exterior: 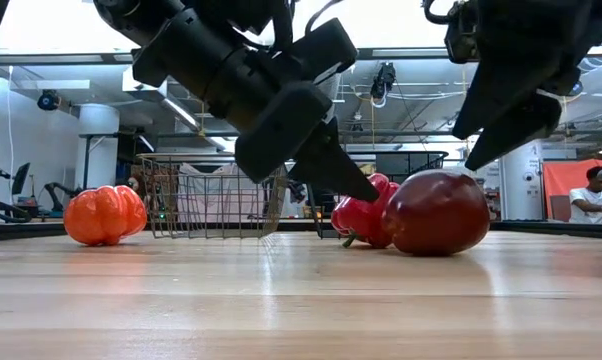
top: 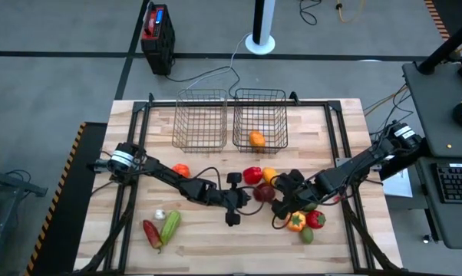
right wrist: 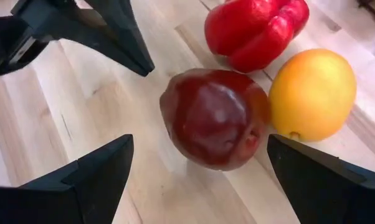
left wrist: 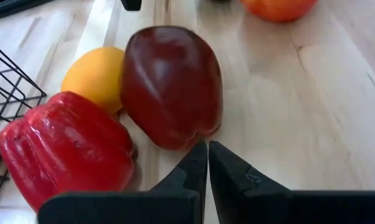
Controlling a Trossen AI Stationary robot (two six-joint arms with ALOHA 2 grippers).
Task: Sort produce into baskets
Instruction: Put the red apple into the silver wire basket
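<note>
A dark red apple lies on the table's middle, beside a bright red pepper and a yellow-orange fruit. My right gripper is open and hangs just above the dark red apple, one finger on either side, touching nothing. My left gripper is shut, with its tips close beside the same apple on the apple's left; the right wrist view shows a small gap between them. Two wire baskets stand at the far edge; an orange lies in the right one.
An orange-red tomato lies left of centre. A garlic bulb, a long green vegetable and a red chili lie near left. An orange pepper, a red one and green oval fruits lie near right.
</note>
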